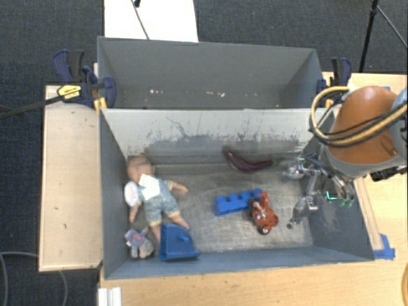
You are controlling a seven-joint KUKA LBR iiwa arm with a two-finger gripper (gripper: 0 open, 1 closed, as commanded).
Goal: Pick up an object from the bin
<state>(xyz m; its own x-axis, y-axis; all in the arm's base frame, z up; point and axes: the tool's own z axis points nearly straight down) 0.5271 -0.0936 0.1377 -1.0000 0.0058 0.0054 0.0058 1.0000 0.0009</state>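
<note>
My gripper [301,210] hangs low at the right side of the bin, its metal fingers pointing down with a narrow gap and nothing between them. Just left of it lies a small red toy car [263,213]. A blue toy brick [236,202] touches the car's left side. Farther back, a dark maroon curved piece [246,162] lies near the rear wall.
A baby doll [150,193] in pale blue clothes lies at the left of the bin. Below it sit a blue block-shaped toy [175,243] and a small grey figure [138,241]. The arm with its orange cover and cables stands over the bin's right wall.
</note>
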